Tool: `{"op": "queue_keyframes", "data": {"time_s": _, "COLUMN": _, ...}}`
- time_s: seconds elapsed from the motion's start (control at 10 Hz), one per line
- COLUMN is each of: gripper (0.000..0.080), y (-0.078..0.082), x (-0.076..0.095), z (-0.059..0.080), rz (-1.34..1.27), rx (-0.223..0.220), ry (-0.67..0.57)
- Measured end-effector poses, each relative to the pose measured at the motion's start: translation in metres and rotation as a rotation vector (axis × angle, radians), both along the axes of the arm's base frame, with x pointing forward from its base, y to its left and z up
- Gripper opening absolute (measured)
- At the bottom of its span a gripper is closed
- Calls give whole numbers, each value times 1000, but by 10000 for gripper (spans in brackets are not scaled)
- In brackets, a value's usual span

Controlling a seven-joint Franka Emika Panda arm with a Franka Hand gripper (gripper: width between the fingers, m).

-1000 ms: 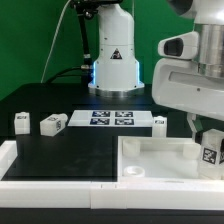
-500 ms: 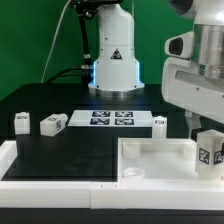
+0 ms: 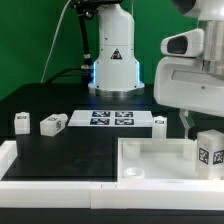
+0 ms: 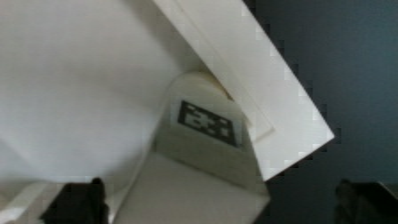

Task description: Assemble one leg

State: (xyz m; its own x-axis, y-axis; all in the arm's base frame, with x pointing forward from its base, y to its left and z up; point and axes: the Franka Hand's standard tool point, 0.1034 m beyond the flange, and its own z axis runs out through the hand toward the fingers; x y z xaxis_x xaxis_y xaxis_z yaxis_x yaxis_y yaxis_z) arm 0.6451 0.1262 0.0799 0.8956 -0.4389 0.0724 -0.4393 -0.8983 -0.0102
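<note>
A white leg [image 3: 210, 150] with a black-and-white tag stands upright at the tabletop's [image 3: 150, 152] corner on the exterior view's right. My gripper [image 3: 207, 128] is above and around it. One finger [image 3: 189, 124] shows just beside the leg, apart from it. In the wrist view the leg [image 4: 205, 150] sits against the tabletop [image 4: 89, 80], between the two dark fingertips of my gripper [image 4: 222, 205], with a gap on each side. The gripper is open. Three more legs [image 3: 20, 122], [image 3: 53, 123], [image 3: 160, 122] lie on the black table.
The marker board [image 3: 110, 119] lies at the back middle of the table. The robot base [image 3: 113, 60] stands behind it. A white raised border [image 3: 40, 170] runs along the table's front and left.
The gripper has shifted very slightly. The leg stays at the tabletop's corner.
</note>
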Motion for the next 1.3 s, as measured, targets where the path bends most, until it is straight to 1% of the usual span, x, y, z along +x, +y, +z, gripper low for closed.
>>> {"op": "queue_keyframes", "data": {"time_s": 0.3, "gripper": 649, "y": 1, "x": 0, "z": 0, "rz": 389, "rx": -26, "ry": 9}}
{"op": "queue_keyframes", "data": {"time_s": 0.5, "gripper": 649, "y": 1, "x": -1, "z": 0, "rz": 567, "rx": -44, "ry": 15}}
{"op": "queue_keyframes", "data": {"time_s": 0.6, "gripper": 649, "y": 1, "x": -1, "z": 0, "rz": 602, "rx": -51, "ry": 17}}
{"op": "queue_keyframes", "data": {"time_s": 0.7, "gripper": 649, "y": -1, "x": 0, "z": 0, "rz": 695, "rx": -64, "ry": 21}}
{"op": "queue_keyframes", "data": {"time_s": 1.0, "gripper": 640, "y": -3, "x": 0, "z": -1, "rz": 692, "rx": -65, "ry": 22}}
{"op": "queue_keyframes", "data": {"time_s": 1.2, "gripper": 288, "y": -3, "x": 0, "z": -1, "rz": 660, "rx": -63, "ry": 21}}
{"op": "queue_keyframes", "data": {"time_s": 1.3, "gripper": 288, "y": -3, "x": 0, "z": -1, "rz": 657, "rx": -63, "ry": 21}}
